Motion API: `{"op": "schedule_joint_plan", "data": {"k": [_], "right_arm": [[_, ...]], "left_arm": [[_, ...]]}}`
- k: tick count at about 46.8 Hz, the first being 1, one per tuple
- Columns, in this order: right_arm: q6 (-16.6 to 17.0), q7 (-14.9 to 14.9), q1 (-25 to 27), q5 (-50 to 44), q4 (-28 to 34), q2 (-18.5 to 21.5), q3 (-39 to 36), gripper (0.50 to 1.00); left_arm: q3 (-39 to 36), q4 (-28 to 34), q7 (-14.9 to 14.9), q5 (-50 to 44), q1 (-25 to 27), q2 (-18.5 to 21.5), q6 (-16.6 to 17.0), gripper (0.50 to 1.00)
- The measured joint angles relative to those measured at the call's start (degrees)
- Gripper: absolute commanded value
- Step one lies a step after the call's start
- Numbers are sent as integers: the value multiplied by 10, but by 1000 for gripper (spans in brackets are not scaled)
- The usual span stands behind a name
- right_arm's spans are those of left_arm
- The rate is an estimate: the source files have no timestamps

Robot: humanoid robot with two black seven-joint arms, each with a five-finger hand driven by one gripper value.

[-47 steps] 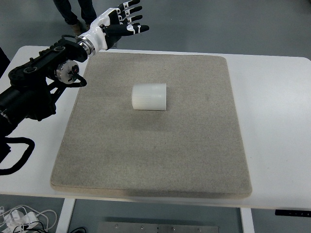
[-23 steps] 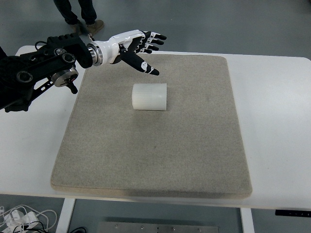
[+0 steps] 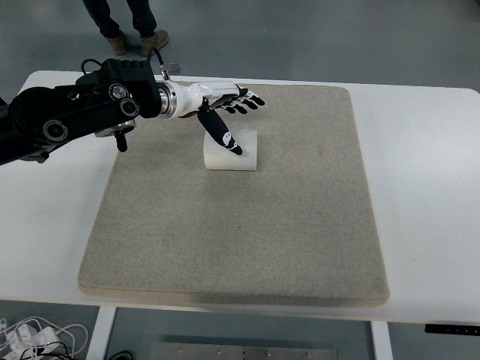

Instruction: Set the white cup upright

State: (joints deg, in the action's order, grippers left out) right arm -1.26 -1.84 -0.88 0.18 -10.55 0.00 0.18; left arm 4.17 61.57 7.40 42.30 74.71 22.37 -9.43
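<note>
A white ribbed cup (image 3: 238, 155) lies on its side on the grey mat (image 3: 240, 225), a little behind the mat's middle. My left hand (image 3: 229, 112) comes in from the left and hovers right over the cup's far left side. Its fingers (image 3: 250, 100) are spread open and the thumb (image 3: 223, 135) points down in front of the cup, hiding part of it. The hand holds nothing. My right arm is out of view.
The mat lies on a white table (image 3: 427, 165). A person's legs and shoes (image 3: 127, 26) stand on the floor behind the table at the top left. Cables (image 3: 30, 334) lie on the floor at the bottom left.
My left hand has moved right and down from beyond the mat's back left corner to just over the cup, staying open. The cup has not moved.
</note>
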Motion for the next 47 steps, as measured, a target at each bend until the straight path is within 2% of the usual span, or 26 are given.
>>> {"op": "schedule_joint_plan", "data": {"k": [15, 23, 37, 47], "right_arm": [[0, 0, 0, 0, 0, 0, 0, 952], [0, 0, 0, 0, 0, 0, 0, 952], [0, 0, 0, 0, 0, 0, 0, 952], [0, 0, 0, 0, 0, 0, 0, 952]], "left_arm": [[-41, -20, 10, 12, 12, -25, 0, 975], [-43, -29, 10, 43, 7, -27, 1, 966], [-47, -55, 10, 46, 2, -53, 0, 956], [-57, -64, 10, 46, 2, -66, 0, 874]]}}
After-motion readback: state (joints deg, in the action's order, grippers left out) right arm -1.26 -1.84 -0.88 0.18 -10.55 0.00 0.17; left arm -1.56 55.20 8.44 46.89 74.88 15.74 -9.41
